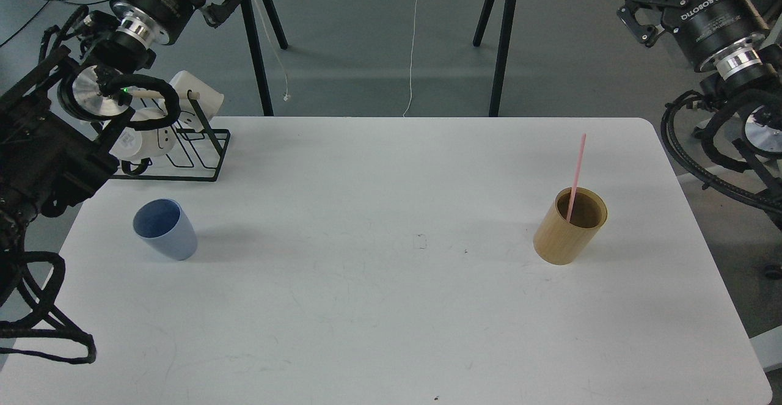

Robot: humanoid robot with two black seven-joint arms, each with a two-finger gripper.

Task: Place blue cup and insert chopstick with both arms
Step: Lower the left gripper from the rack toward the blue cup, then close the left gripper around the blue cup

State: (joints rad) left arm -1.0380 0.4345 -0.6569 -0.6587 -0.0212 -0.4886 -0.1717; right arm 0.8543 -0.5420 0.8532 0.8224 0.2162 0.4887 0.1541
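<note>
White surface [391, 307], wide, rounded corners. Left arm [55, 142] and right arm [733, 63], both raised off its far corners. Wire rack [183, 154] with white mugs [198, 96], far left. Bamboo cylinder [569, 226], right side, upright. Blue cup [166, 229], left side, upright, standing alone. Pink chopstick [575, 176], leaning inside the cylinder. Left pincer [221, 3]: empty, opening unclear. Right pincer [635, 17]: fingers parted, empty.

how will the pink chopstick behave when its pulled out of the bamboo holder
The pink chopstick is long, thin and straight, so it probably stays stiff and weighs very little. It leans loosely inside the bamboo holder, so it should lift out freely but may shift when touched. Being so narrow and smooth-looking, it could slip or pivot between the fingers.
</note>
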